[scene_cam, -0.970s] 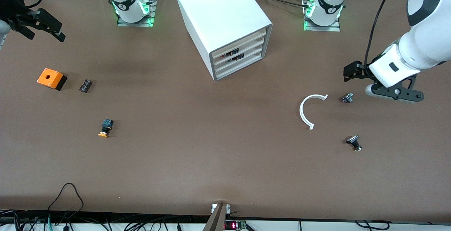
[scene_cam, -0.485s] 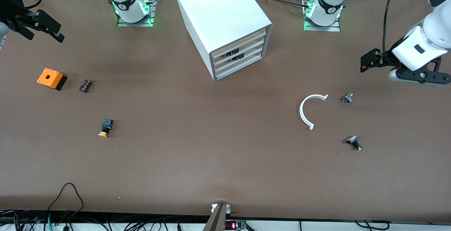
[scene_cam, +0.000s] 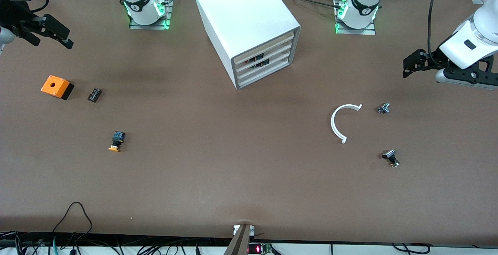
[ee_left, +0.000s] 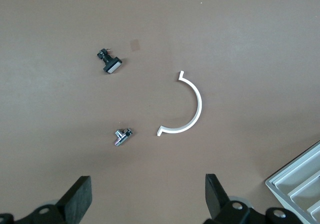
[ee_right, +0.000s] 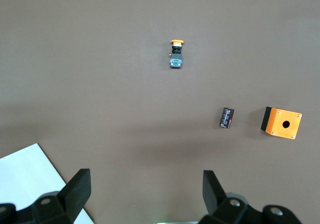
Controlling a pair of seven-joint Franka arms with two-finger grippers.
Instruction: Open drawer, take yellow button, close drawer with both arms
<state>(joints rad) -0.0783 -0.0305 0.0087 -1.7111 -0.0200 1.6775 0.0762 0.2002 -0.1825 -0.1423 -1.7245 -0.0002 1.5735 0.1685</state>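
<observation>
Your left gripper (scene_cam: pixel 407 63) has its fingers spread empty and has pulled up and away toward its end of the surface (scene_cam: pixel 249 177); your right gripper (scene_cam: pixel 58 37) waits, fingers spread too. The drawer (scene_cam: pixel 264 44) sits shut and the button (scene_cam: pixel 116 141) lies out nearer the camera, so the job looks finished.

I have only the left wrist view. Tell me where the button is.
Observer: The button lies on the table toward the right arm's end, nearer to the front camera than the orange cube.
Operator: Report the drawer.
Observer: The drawer is shut, flush with the fronts below it.
Operator: Now the right end effector.
Observer: The right end effector hangs open and empty over the table's right-arm end; the left end effector is open over its own end.
</observation>
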